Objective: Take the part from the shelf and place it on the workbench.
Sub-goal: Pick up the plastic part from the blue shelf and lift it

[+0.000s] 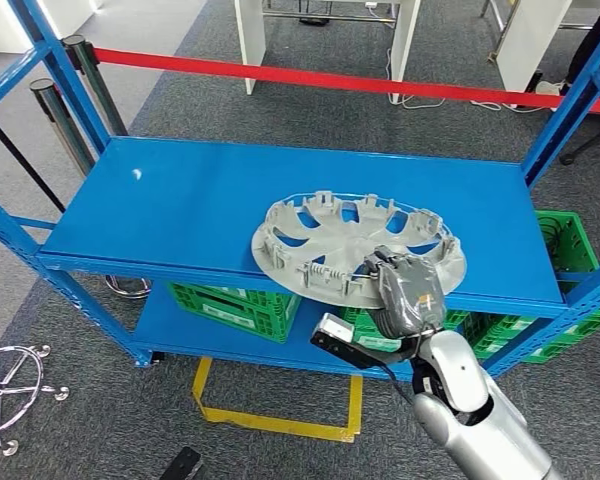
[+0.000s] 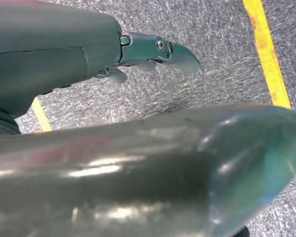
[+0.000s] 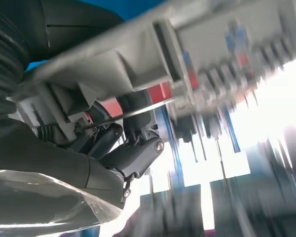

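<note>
Nearest the camera, below the blue shelf (image 1: 206, 210), the right hand (image 1: 404, 293) rises on its silver arm and grips the grey wheel cover (image 1: 335, 240) at the near rim, its fingers (image 3: 133, 155) hooked over the edge. That wheel cover is held above the shelf's top board, right of the middle, with its near edge jutting past the front lip of the shelf. Over grey carpet crossed by yellow tape (image 2: 267, 49), the left hand (image 2: 154, 49) hangs with its fingers straight and holds nothing. Under the shelf's top board, green crates (image 1: 236, 305) sit on the lower board. Left of the shelf, chrome posts (image 1: 55, 110) stand on the floor. Beyond the shelf, a red barrier band (image 1: 320, 75) stretches across, with white furniture legs (image 1: 250, 35) farther back
</note>
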Controlling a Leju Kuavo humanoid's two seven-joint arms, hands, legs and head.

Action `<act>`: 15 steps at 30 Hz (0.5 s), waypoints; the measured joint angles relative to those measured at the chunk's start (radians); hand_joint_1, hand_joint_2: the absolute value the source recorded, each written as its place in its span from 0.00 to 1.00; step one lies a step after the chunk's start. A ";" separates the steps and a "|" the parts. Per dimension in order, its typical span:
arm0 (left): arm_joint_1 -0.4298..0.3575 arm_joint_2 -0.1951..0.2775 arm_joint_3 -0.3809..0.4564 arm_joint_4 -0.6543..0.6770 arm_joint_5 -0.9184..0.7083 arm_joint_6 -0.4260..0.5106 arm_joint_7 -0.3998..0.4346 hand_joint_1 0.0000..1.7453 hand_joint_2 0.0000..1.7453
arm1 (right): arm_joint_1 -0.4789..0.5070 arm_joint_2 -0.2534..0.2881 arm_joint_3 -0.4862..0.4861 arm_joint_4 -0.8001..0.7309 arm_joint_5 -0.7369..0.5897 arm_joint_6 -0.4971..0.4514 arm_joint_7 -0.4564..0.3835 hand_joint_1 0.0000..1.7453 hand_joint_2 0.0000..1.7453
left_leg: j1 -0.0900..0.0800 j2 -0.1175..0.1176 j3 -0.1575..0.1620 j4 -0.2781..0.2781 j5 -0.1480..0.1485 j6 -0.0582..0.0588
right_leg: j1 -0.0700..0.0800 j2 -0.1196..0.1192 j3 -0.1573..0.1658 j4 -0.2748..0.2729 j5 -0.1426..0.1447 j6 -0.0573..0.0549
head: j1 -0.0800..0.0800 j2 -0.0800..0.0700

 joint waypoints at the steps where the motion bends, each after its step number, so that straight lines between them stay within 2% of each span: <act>1: 0.000 0.000 0.001 0.000 -0.002 0.003 0.003 0.00 0.00 | 0.017 0.000 -0.001 -0.028 0.063 -0.068 -0.004 1.00 1.00 | 0.000 0.000 0.000 0.000 0.000 0.000 | 0.000 0.000 0.000 0.000 0.000 0.000 | 0.000 0.000; 3: 0.000 0.000 0.001 0.000 -0.009 0.009 0.013 0.00 0.00 | 0.056 -0.001 -0.001 -0.095 0.196 -0.185 -0.008 1.00 1.00 | 0.000 0.000 -0.001 0.000 0.000 0.000 | 0.000 0.001 -0.001 0.000 0.000 0.000 | 0.000 0.000; 6: -0.005 0.000 0.001 0.000 -0.024 0.017 0.031 0.00 0.00 | 0.107 0.000 -0.003 -0.190 0.319 -0.276 -0.059 1.00 1.00 | 0.000 0.000 -0.003 0.000 0.000 0.000 | 0.000 0.000 -0.003 0.000 0.000 0.000 | 0.000 0.000; 12: -0.008 -0.003 0.000 0.000 -0.041 0.021 0.039 0.00 0.00 | 0.190 0.040 -0.083 -0.366 0.343 -0.298 -0.281 1.00 1.00 | 0.000 0.000 -0.004 0.000 0.000 0.000 | 0.000 0.000 -0.003 0.000 0.000 0.000 | 0.000 0.000; 15: -0.009 -0.005 -0.001 0.000 -0.045 0.021 0.041 0.00 0.00 | 0.213 0.065 -0.106 -0.434 0.344 -0.298 -0.320 1.00 1.00 | 0.000 0.000 -0.004 0.000 0.000 0.000 | 0.000 0.000 -0.003 0.000 0.000 0.000 | 0.000 0.000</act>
